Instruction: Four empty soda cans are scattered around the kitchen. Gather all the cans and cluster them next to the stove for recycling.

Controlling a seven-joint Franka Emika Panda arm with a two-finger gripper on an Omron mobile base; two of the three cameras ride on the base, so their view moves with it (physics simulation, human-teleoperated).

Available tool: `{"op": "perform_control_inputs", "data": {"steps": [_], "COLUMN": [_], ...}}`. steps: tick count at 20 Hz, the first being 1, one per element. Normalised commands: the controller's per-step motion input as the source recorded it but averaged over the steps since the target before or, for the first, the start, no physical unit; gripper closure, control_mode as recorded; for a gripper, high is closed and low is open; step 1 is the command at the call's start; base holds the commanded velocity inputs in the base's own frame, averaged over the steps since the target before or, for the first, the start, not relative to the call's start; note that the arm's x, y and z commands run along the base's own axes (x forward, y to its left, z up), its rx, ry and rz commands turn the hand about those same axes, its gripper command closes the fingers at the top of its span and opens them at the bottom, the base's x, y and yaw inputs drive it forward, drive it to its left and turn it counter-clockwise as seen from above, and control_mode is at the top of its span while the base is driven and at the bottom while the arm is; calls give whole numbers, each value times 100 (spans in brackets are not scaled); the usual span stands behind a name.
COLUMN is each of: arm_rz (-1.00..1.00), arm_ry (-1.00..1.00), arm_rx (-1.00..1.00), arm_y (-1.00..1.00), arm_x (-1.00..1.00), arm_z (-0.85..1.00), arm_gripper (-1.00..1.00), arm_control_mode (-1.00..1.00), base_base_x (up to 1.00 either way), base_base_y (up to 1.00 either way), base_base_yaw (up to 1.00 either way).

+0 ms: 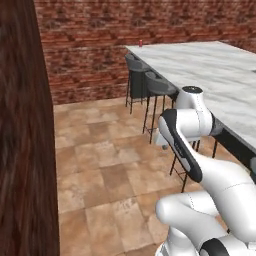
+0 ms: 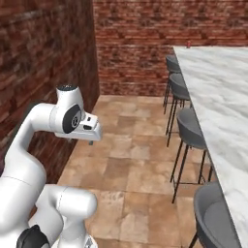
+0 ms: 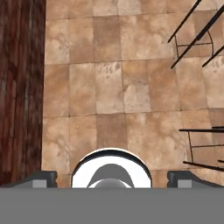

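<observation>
A: What sits nearest the base?

B: The white arm folds up over the tan stone-tiled floor (image 1: 100,165), its hand pointing straight down. In the hand view the two dark fingers (image 3: 41,178) stand at the far edges of the picture, spread wide apart, with nothing between them but bare tile and a white round part with a grey centre. The gripper (image 3: 111,179) is released and holds nothing.

A: And beside the arm?

B: On the arm's left a dark reddish-brown brick wall (image 1: 22,150) stands upright, very close to the left base camera. On its right a row of grey-seated bar stools with thin black legs (image 2: 191,131) lines the edge of a long white marble surface (image 2: 218,92). The black stool legs show at the right edge of the hand view, above the tiles.

A: Where is the thing we are after?

B: One small red cylindrical soda can (image 1: 140,43) stands upright at the far corner of the marble surface, near the edge on the stool side, well apart from the gripper. From the right base view it is a tiny red spot (image 2: 188,44) at that same far end; it is too small to make out any markings, though it looks to be the same can.

A: Behind it?

B: A red brick wall (image 2: 145,43) closes off the far end of the room, beyond the stools and the surface.
</observation>
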Motion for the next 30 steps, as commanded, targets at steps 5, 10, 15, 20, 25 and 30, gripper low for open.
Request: {"op": "perform_control_inputs", "data": {"steps": [5, 10, 15, 20, 25, 30], "arm_rz": [0, 0, 0, 0, 0, 0], "arm_ry": [0, 0, 0, 0, 0, 0], "arm_rx": [0, 0, 0, 0, 0, 0], "arm_y": [0, 0, 0, 0, 0, 0], "arm_x": [0, 0, 0, 0, 0, 0], "arm_z": [0, 0, 0, 0, 0, 0], "arm_gripper": [-100, -100, -100, -100, -100, -100], "arm_control_mode": [100, 100, 100, 100, 100, 100], "base_base_x": [100, 100, 100, 100, 100, 100], "base_base_y": [61, 40, 20, 8, 16, 27], "base_base_yaw": [-7, -1, 0, 0, 0, 0]}}
